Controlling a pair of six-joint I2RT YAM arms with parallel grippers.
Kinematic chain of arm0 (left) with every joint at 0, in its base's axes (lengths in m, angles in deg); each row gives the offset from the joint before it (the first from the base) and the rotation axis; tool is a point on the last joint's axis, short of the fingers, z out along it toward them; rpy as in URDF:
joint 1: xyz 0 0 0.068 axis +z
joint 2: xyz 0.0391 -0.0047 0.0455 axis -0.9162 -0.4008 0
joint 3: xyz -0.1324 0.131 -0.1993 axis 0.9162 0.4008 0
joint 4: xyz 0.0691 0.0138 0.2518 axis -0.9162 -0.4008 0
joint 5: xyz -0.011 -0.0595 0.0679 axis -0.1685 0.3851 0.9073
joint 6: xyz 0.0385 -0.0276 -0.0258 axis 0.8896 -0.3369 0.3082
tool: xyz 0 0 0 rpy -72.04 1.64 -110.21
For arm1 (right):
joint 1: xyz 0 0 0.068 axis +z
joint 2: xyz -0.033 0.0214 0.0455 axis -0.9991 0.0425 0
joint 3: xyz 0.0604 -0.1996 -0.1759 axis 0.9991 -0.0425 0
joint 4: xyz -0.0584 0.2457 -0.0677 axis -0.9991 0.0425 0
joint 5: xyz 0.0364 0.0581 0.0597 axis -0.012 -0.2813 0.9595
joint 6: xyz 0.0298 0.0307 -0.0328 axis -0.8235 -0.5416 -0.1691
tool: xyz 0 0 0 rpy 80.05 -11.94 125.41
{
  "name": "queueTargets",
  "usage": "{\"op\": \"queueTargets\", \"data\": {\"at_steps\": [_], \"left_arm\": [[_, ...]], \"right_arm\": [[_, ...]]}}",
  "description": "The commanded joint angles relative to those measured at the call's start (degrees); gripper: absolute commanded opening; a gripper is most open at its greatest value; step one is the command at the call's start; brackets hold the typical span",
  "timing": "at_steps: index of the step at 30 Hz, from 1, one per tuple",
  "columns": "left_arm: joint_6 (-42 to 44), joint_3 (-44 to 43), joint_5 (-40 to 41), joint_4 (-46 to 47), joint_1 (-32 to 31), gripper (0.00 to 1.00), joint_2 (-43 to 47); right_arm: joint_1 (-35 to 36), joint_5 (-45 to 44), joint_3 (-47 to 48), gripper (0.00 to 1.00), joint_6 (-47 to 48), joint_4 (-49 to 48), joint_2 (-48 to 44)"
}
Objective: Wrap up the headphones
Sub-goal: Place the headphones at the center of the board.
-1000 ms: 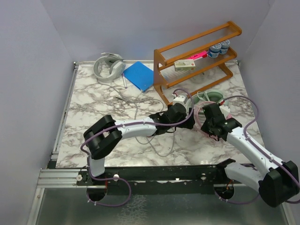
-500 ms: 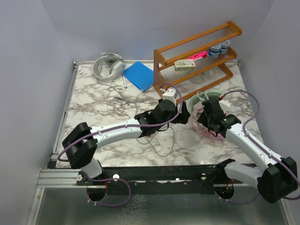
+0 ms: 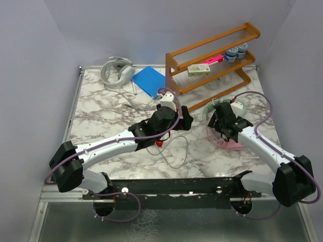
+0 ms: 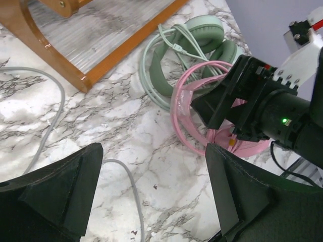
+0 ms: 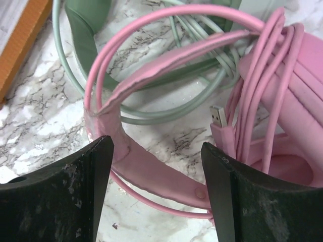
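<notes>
The left gripper (image 4: 154, 151) and right gripper (image 5: 156, 148) both hold nothing, fingers apart, so the pink cable (image 5: 262, 75) on the pink headphones (image 5: 151, 176) by the right edge of the tabletop (image 3: 101, 116) could spring loose.

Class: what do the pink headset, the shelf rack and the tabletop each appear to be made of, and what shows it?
Pink headset: probably plastic, its band covered in soft matte leatherette, wrinkled at the seam. Rack: apparently wood, orange-brown, slight sheen. Tabletop: white with grey veins; real marble or printed laminate, cannot tell.
</notes>
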Motion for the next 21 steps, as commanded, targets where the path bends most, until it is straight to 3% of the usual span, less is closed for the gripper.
{"op": "queueTargets", "data": {"at_steps": [1,5,8,13,21], "left_arm": [[0.7,2.2,2.1,-2.6,0.8,0.89,2.7],[0.4,3.8,2.3,-2.9,1.6,0.89,4.8],[0.6,4.4,2.7,-3.3,1.9,0.89,5.8],[1.3,4.1,3.2,-4.2,2.4,0.89,6.3],[2.0,3.6,3.8,-5.6,3.0,0.89,7.5]], "right_arm": [[-0.3,-0.9,2.2,0.75,3.6,-3.2,0.4],[-0.3,0.1,1.6,0.75,5.7,-3.2,0.0],[-0.3,7.6,1.3,0.75,13.5,-6.0,-1.6],[-0.3,15.9,2.1,0.78,18.6,-8.0,-5.0],[-0.3,19.0,4.7,0.79,21.7,-6.4,-4.5]]}}
